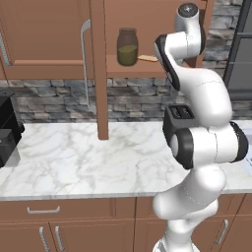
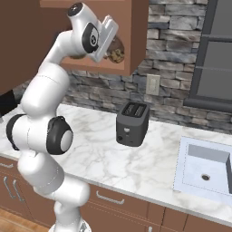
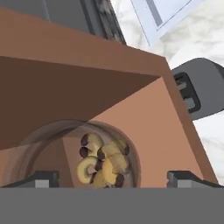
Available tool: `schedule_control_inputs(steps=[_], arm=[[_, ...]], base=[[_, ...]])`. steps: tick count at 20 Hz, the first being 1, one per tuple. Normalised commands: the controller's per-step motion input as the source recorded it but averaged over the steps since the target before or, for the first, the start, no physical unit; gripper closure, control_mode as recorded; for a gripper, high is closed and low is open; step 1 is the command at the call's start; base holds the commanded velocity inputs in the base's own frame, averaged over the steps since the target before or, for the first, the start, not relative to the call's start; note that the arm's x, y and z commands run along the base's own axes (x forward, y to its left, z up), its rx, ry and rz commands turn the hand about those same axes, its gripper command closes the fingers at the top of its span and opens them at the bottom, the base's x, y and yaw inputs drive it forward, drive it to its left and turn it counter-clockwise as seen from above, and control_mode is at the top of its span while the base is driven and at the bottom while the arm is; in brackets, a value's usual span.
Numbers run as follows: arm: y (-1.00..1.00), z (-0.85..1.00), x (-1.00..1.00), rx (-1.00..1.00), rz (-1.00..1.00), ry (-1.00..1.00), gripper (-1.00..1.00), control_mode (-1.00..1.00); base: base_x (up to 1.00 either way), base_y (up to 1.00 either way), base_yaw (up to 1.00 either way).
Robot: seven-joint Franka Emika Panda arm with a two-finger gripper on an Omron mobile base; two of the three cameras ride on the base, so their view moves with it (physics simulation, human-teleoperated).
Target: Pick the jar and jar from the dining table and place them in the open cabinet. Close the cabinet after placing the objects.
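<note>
Now the two-finger tool [image 3: 111,177] stands with its dark tips spread wide on either side of the short clear glass jar of brown chunks [image 3: 103,164], which sits on the floor of the reddish-brown wooden wall cabinet [image 3: 144,113] and looks let go. The taller clear glass jar with olive-green filling [image 1: 127,47] rests further along the same shelf. To finish this step well, I would draw the hand straight back out, keeping the tips clear of the glass, then reach for the cabinet's open door [image 1: 101,74].
</note>
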Motion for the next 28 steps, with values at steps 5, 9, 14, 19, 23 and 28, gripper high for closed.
schedule_control_inputs(steps=[5, 9, 14, 19, 23, 28], arm=[[0.0, 0.0, 0.0, 0.05, 0.01, -0.23, -1.0, -1.0], [-0.07, 0.0, 0.14, 0.06, 0.02, -0.25, -1.0, -1.0], [-0.24, 0.0, 0.49, 0.08, 0.05, -0.27, -1.0, -1.0], [-0.34, 0.0, 0.72, 0.11, 0.07, -0.28, -1.0, -1.0], [-0.25, 0.0, 0.51, 0.09, 0.08, -0.31, -1.0, -1.0], [-0.13, 0.0, 0.27, 0.07, 0.07, -0.35, -1.0, -1.0]], base=[[0.0, 0.0, 0.0], [0.0, 0.0, 0.0], [0.0, 0.0, 0.0], [0.0, 0.0, 0.0], [0.0, 0.0, 0.0], [0.0, 0.0, 0.0]])
